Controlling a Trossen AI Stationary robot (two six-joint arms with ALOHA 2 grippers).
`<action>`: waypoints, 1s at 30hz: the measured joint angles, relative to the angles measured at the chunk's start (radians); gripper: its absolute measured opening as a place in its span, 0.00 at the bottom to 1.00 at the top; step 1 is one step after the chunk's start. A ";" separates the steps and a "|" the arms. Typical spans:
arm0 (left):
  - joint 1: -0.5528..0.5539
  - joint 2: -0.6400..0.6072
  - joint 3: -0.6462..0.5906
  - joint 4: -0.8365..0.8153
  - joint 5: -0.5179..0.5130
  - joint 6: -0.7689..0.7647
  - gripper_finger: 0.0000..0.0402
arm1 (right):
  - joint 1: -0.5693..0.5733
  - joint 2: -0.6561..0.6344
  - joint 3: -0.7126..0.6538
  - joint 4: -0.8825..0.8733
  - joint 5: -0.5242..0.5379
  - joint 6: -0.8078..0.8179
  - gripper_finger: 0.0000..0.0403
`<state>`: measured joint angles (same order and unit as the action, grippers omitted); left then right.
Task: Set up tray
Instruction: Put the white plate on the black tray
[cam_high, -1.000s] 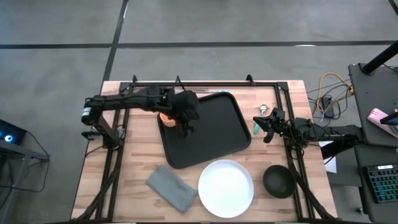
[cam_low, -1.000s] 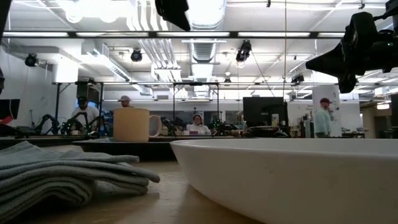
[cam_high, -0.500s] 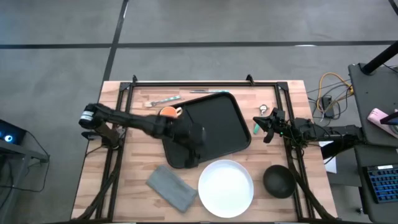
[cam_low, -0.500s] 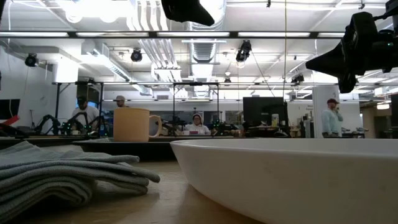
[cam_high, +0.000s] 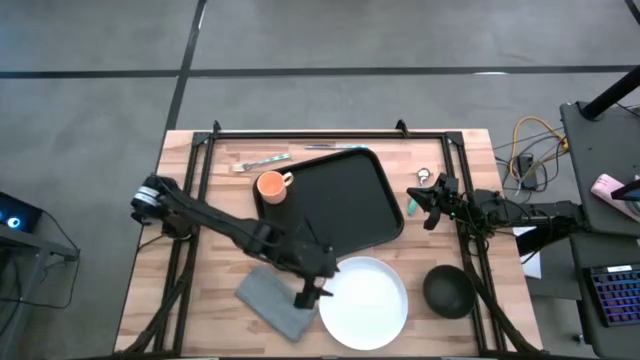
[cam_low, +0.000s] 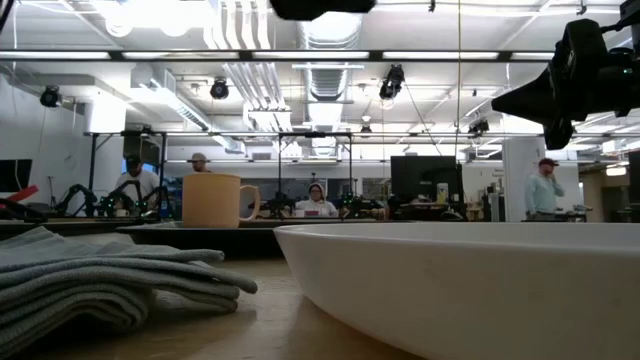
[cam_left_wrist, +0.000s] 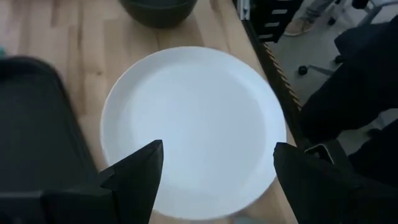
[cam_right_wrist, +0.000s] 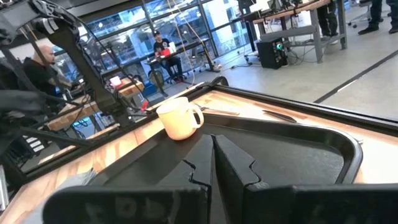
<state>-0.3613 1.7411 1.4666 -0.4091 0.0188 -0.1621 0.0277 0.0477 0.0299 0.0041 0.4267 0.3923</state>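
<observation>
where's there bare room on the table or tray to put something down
Most of the tray is bare; only the orange mug stands at its far-left corner. Bare wood lies left of the tray and beyond the grey cloth. The near edge is crowded: cloth, white plate, dark bowl, with the open left gripper over the plate's left rim.

Wooden table (cam_high: 210, 270), light butcher-block top. On it we count: black tray (cam_high: 340, 200) at centre; white plate (cam_high: 365, 300), dark bowl (cam_high: 448, 290) and grey folded cloth (cam_high: 272, 302) along the near edge; cutlery (cam_high: 262, 161) near the far edge.
</observation>
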 joint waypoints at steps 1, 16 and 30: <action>-0.006 0.017 0.024 -0.015 -0.001 0.018 0.70 | 0.000 0.001 0.000 0.001 0.000 0.000 0.02; -0.082 0.288 0.352 -0.377 0.096 0.242 0.70 | 0.000 0.014 0.000 0.000 0.000 0.000 0.02; -0.175 0.368 0.276 -0.234 -0.068 0.452 0.70 | 0.000 0.025 0.000 0.002 0.000 0.000 0.02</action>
<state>-0.5363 2.1091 1.7427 -0.6433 -0.0495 0.2898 0.0273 0.0723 0.0299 0.0059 0.4268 0.3923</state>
